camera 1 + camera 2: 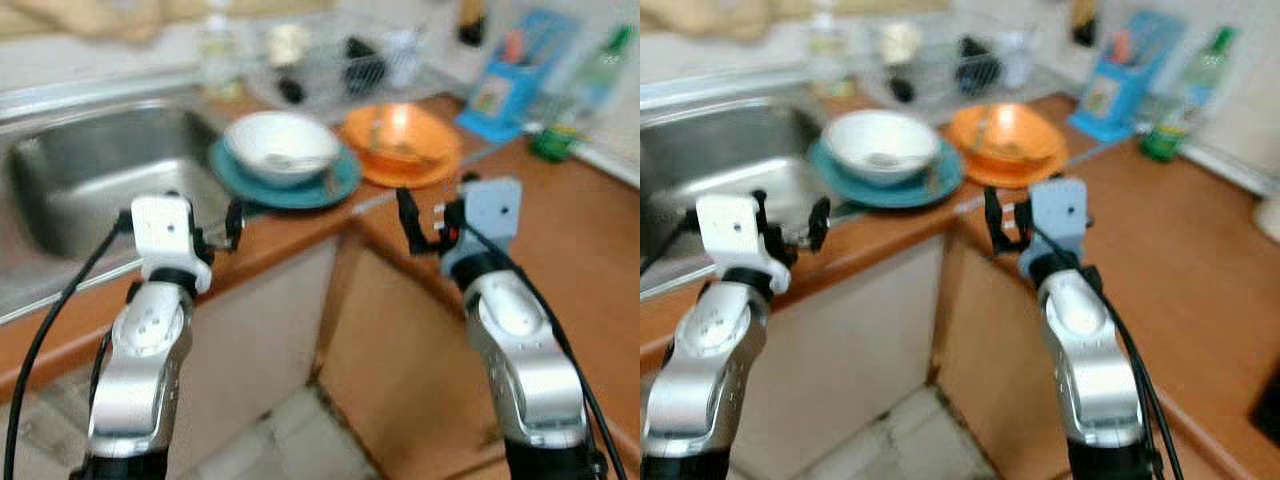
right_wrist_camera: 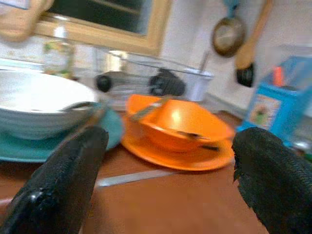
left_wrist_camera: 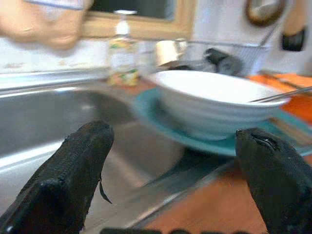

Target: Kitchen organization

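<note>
The white bowl (image 1: 281,146) sat on a teal plate (image 1: 290,186) at the counter's inner corner, right beside the steel sink (image 1: 90,180), with a utensil lying in it. Just beside it, you had the orange bowl (image 1: 400,138) on an orange plate (image 1: 405,170), also with utensils across it; the two plates looked to be touching or nearly so, though the blur made that hard to call.

Your left gripper (image 1: 215,228) hovered at the counter edge in front of the teal plate, near the sink, fingers spread apart and holding nothing; in the left wrist view both black fingers (image 3: 63,180) framed the white bowl. Your right gripper (image 1: 425,222) hung over the wooden counter (image 1: 580,250) in front of the orange plate, fingers likewise apart and empty, and its wrist view looked between them at the orange bowl.

Behind the dishes stood a wire dish rack (image 1: 340,60) with dark items in it. A bottle (image 3: 122,53) stood by the sink's back edge. To the right were a blue box (image 1: 510,80) and a green bottle (image 1: 590,70). Ladles (image 2: 229,34) hung on the wall.
</note>
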Controlling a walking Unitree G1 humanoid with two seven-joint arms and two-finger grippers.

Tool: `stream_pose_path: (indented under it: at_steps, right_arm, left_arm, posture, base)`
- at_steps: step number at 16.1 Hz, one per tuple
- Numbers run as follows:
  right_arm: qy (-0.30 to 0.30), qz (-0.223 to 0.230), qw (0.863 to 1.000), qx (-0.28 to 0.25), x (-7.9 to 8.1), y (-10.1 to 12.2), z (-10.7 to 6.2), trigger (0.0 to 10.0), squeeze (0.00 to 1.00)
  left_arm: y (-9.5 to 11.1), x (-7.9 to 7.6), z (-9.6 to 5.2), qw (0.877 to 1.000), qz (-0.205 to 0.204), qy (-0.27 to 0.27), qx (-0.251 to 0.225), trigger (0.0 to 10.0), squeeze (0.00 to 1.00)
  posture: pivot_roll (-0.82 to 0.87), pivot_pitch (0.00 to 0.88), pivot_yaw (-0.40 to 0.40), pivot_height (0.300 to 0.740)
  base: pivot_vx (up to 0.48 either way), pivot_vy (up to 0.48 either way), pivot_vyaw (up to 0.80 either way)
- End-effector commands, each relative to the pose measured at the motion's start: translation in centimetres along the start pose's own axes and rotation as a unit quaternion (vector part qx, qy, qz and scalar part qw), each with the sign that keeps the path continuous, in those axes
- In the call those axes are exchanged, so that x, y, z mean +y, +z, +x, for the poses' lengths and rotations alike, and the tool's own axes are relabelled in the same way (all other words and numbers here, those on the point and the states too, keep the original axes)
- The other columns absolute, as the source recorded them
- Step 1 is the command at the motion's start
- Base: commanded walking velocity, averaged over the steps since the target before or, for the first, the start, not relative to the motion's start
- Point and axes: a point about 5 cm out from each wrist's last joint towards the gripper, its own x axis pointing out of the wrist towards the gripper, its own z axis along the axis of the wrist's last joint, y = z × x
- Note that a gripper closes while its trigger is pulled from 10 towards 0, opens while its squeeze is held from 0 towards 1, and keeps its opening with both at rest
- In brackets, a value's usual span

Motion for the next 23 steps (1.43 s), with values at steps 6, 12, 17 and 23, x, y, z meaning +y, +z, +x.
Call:
stream_pose_path:
  at_steps: [6, 12, 17, 23]
  right_arm:
    - [0.035, 0.024, 0.999, -0.021, 0.3, 0.5, 0.0, 10.0, 1.0]
    - [0.047, 0.049, 0.996, -0.055, -0.1, 1.7, -0.2, 10.0, 1.0]
    - [0.093, 0.057, 0.992, -0.068, -0.6, 3.0, -0.2, 10.0, 1.0]
    - [0.113, 0.106, 0.987, -0.044, -3.2, 3.5, 0.4, 10.0, 0.0]
  left_arm:
    - [0.7, -0.6, 0.4, 1.0, 0.013, -0.023, -0.007, 10.0, 0.0]
    - [0.9, -0.6, 0.5, 0.999, 0.016, -0.029, -0.009, 10.0, 0.0]
    - [1.0, -0.7, 0.3, 0.999, 0.014, -0.035, -0.009, 10.0, 0.0]
    - [1.2, -0.8, 0.5, 0.998, -0.004, -0.055, -0.015, 10.0, 0.0]
  posture:
    - [-0.11, 0.0, -0.027, 0.74]
    - [-0.11, 0.0, -0.021, 0.74]
    - [-0.11, 0.0, -0.013, 0.74]
    - [-0.12, 0.0, -0.009, 0.74]
  base:
    - [0.313, 0.0, 0.13]
    - [0.311, 0.0, 0.53]
    - [0.31, 0.0, 0.0]
    - [0.186, 0.0, 0.0]
